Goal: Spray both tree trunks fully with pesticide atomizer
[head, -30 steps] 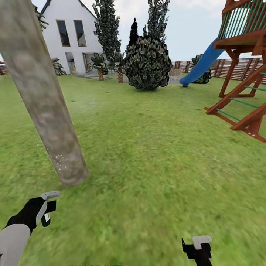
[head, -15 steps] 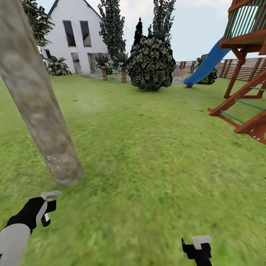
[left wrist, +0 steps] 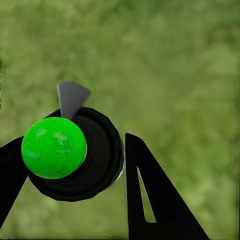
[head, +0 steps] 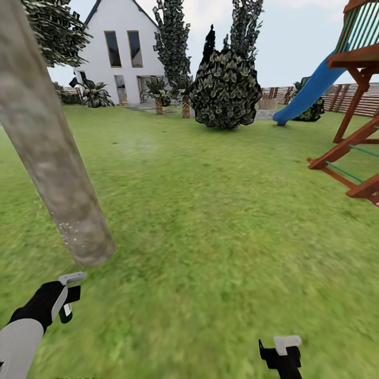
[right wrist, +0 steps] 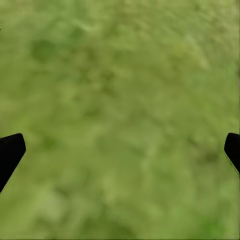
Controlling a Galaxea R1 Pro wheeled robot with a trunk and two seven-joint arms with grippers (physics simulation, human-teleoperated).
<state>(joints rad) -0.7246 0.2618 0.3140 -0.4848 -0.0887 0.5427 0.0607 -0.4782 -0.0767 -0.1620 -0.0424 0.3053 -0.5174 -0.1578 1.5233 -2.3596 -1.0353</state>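
The pesticide atomizer sits at the lower left of the head view, pinched in the left hand. No words can be read on it. Its grey nozzle tip points toward the tree trunk, which leans across the upper left. White specks dot the trunk near its foot. In the left wrist view its bright green ball sits between the black fingers. The right hand, at the bottom right, is spread wide over the lawn.
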